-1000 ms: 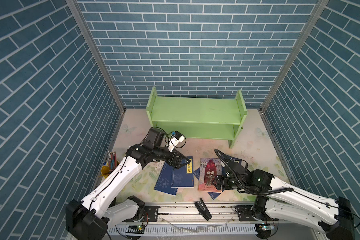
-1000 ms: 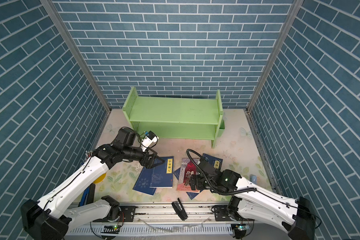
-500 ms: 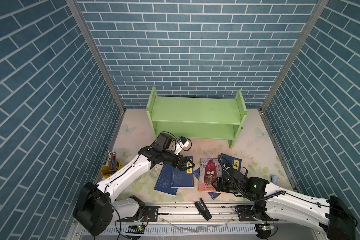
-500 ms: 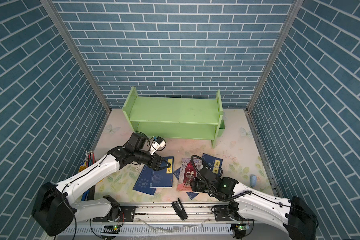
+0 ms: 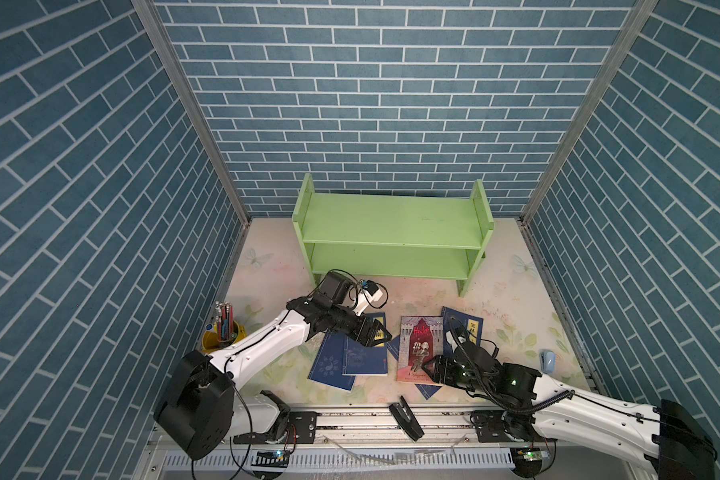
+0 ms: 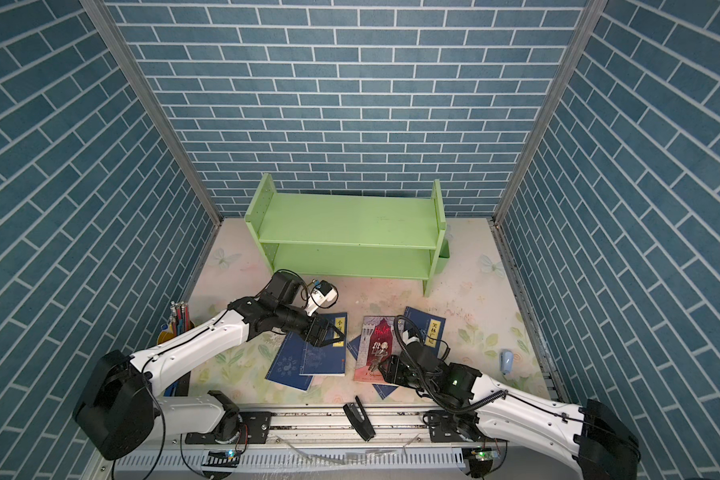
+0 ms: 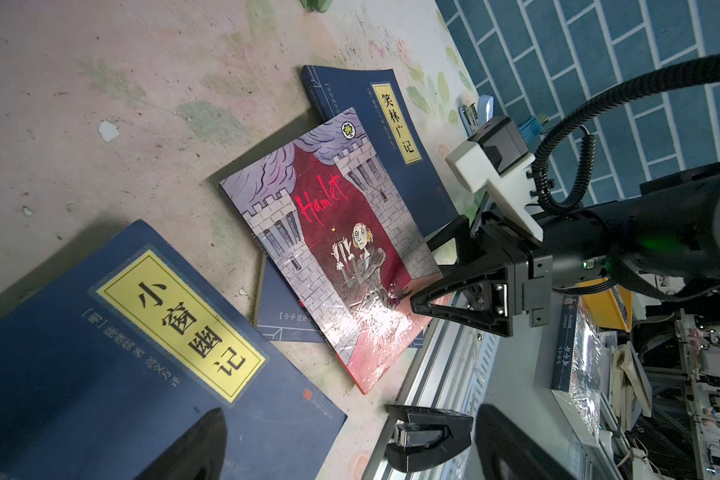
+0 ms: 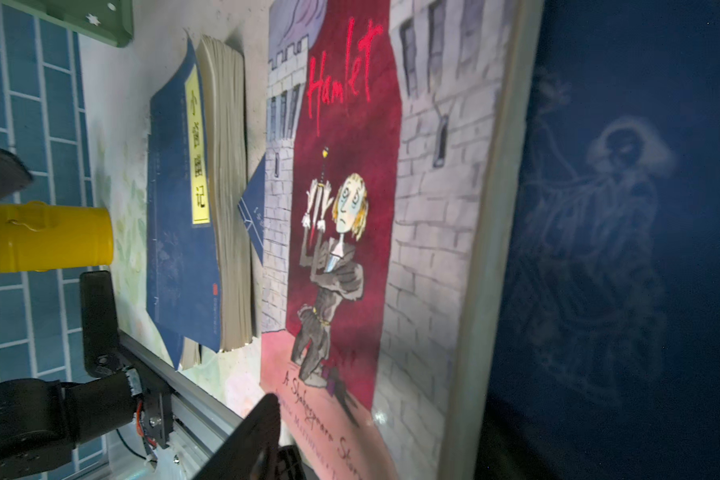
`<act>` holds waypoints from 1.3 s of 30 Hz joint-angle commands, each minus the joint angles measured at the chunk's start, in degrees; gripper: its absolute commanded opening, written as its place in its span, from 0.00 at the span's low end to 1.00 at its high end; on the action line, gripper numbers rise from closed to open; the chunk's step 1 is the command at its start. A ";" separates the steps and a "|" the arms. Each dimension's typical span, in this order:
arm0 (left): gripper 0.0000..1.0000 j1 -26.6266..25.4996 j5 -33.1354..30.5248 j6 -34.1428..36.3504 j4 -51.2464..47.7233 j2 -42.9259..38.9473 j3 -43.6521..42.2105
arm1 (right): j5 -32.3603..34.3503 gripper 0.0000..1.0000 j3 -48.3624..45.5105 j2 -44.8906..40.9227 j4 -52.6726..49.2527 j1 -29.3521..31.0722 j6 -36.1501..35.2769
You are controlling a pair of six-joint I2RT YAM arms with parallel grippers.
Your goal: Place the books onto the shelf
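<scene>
Right gripper (image 7: 420, 272) sits at the edge of the Hamlet book (image 5: 418, 340) farthest from the shelf (image 5: 391, 232). Its jaws are apart and nothing is pinched yet; I cannot tell whether that edge lies between them. Left gripper (image 5: 377, 336) hovers spread wide over the blue books (image 5: 358, 361), which lie overlapped on the mat in front of the shelf. Other blue books poke out from under Hamlet on its left and right. Both tiers of the shelf are bare.

These paperbacks look fairly thick, with glossy covers (likely slick under a pad). I would bite an overhanging edge near the spine, where a raised corner gives the lower finger room.

Compared with a second ago, the left gripper has slid away from the shelf towards Hamlet. The right gripper's arm has sunk lower and its jaws have narrowed. No book has shifted.
</scene>
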 commanded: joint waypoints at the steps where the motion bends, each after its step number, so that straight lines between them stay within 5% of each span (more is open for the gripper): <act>1: 0.94 -0.39 0.36 -1.61 2.99 1.14 -1.67 | -0.11 0.68 -2.03 -0.53 3.70 0.24 3.68; 18: 0.95 -0.41 0.68 -3.77 5.87 1.70 -3.83 | 0.47 0.33 -7.14 -3.39 12.28 0.30 6.11; 23: 0.95 -0.40 1.61 -3.12 5.24 0.89 -3.53 | 0.39 0.12 -7.62 -5.22 13.07 0.33 6.11; 29: 0.96 -0.15 2.17 -1.50 1.70 -0.65 -1.46 | 0.13 0.00 -7.60 -8.23 12.66 0.33 5.86; 39: 0.94 4.81 4.56 1.42 -8.66 -6.65 3.89 | -3.18 0.00 1.39 -15.20 0.93 0.28 -0.78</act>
